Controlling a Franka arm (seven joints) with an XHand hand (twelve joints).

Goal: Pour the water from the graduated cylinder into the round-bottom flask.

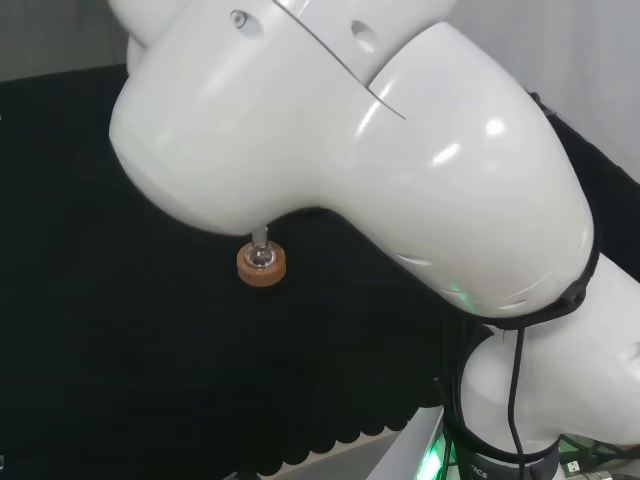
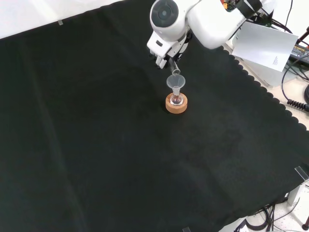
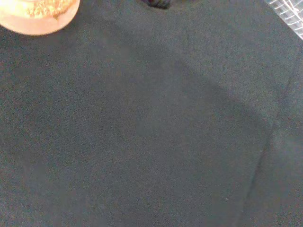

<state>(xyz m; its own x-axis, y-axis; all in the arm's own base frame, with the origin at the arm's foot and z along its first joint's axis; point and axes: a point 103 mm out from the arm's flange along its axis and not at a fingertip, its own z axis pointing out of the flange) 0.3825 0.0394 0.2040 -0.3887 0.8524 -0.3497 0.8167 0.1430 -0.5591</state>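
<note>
In the front view a small round-bottom flask (image 2: pixel 176 100) sits on a cork ring (image 2: pixel 175 107) near the middle of the black cloth, with a clear funnel (image 2: pixel 176 81) in its neck. The hand (image 2: pixel 163 54) hangs just beyond and above it, under the arm's white link. It is shut on a thin clear graduated cylinder (image 2: pixel 174 66), which tilts down with its mouth at the funnel's rim. Any water in it is too faint to see. The head view has the flask (image 1: pixel 261 257) on the cork ring (image 1: pixel 261 268) just below the arm's link. The cork ring's edge (image 3: pixel 38 16) shows in the wrist view.
The arm's large white link (image 1: pixel 340 130) hides the funnel and hand in the head view. The cloth's scalloped edge (image 2: pixel 260 89) runs along the front view's right, with a white sheet of paper (image 2: pixel 265 46) and cables beyond it. Bare black cloth (image 2: pixel 96 145) lies around the flask.
</note>
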